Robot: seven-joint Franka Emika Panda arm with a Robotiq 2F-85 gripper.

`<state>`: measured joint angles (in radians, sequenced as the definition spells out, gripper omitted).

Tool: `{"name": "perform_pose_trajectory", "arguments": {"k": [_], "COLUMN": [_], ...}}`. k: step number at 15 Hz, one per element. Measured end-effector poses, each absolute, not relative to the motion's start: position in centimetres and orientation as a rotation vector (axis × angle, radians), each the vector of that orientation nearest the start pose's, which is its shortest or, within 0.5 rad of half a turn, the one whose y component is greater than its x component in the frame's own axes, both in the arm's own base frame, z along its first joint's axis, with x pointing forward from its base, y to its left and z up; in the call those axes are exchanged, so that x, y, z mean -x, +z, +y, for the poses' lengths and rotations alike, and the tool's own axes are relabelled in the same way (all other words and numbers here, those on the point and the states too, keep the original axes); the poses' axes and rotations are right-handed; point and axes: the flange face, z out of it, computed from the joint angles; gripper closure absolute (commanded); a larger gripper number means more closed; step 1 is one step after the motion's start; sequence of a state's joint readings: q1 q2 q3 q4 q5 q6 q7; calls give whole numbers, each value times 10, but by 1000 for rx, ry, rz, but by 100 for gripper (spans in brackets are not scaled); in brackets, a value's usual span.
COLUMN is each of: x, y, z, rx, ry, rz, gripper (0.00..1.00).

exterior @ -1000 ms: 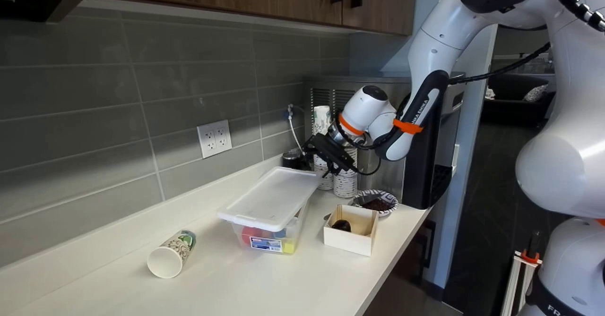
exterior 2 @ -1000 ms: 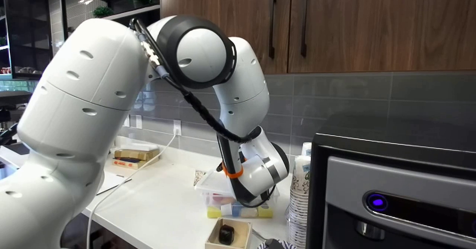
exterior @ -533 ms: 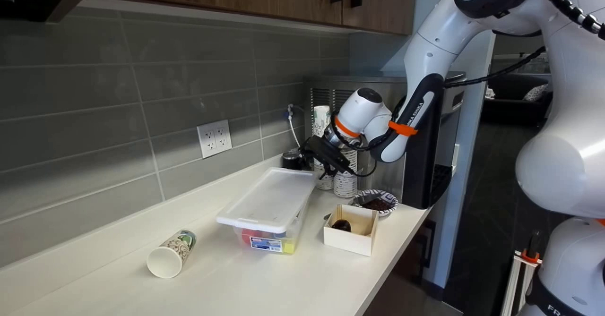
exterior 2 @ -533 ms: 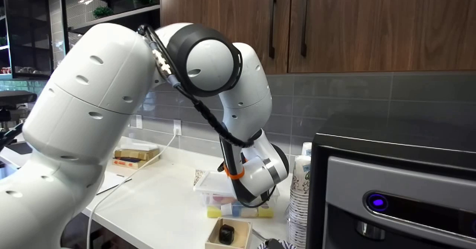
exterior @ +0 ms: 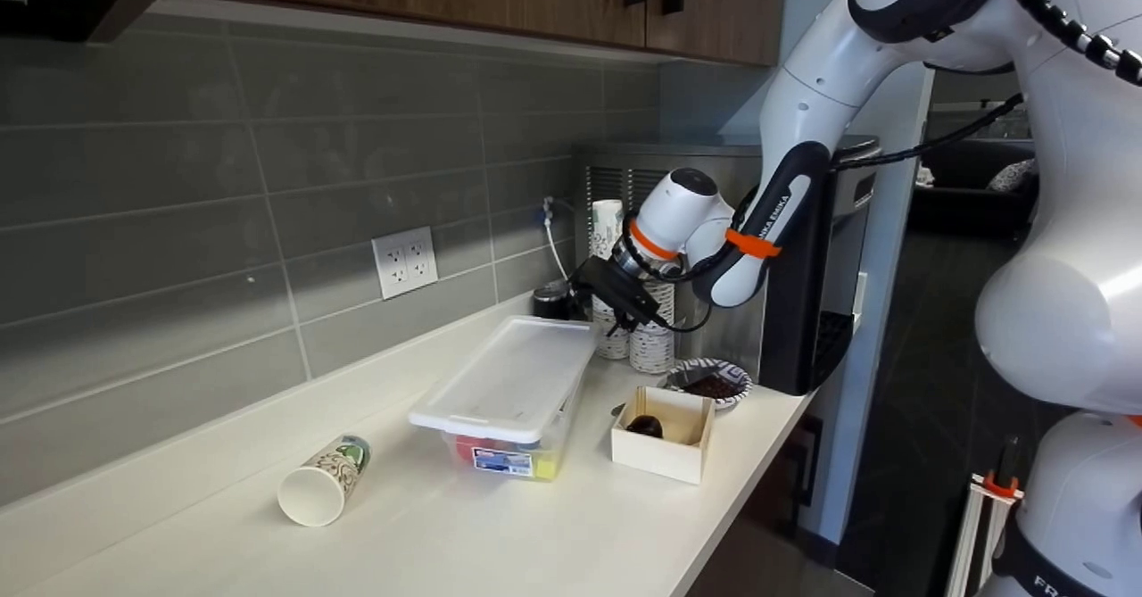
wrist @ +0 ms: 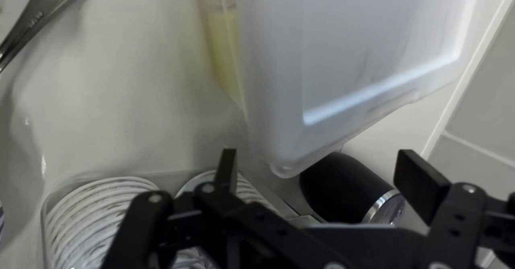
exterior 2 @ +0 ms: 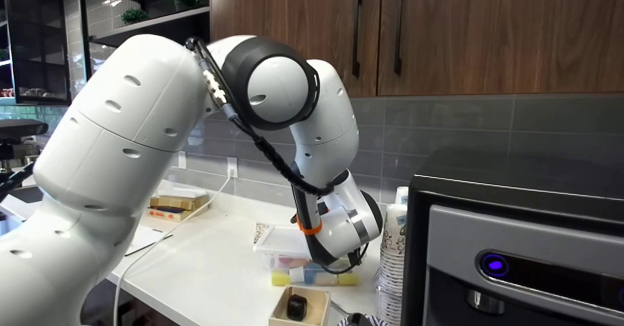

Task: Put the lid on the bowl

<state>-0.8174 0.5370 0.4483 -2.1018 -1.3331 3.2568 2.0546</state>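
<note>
Because the lid already lies across the top of the tub, though whether it is clipped down I can't tell, the job left is probably seating it. The claw hangs spread and empty near one end of the tub; I'd close it, then press straight down over the tub's rim, corner by corner, keeping clear of the paper cups beyond that end.

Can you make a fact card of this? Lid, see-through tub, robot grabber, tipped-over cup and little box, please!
lid: on top of the clear tub; can't tell if it's snapped on
clear tub: on the counter; red, blue and yellow things inside
gripper: open, near one end of the lid
cup: lying on its side
box: open-topped, black thing inside
</note>
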Motion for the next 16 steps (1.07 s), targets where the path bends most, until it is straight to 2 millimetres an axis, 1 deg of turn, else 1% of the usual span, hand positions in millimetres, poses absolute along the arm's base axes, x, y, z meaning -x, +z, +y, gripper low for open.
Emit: {"name": "perform_pose_trajectory", "arguments": {"k": [4, 8, 12, 16], "x": [-564, -566, -569, -564], "y": [244, 247, 260, 269], "z": [-131, -129, -112, -89], "rx": [2186, 2181, 2167, 2206], "ry": [-729, -729, -722, -687], "rz": [1495, 1510, 1510, 1550], "gripper": [0, 0, 0, 0]}}
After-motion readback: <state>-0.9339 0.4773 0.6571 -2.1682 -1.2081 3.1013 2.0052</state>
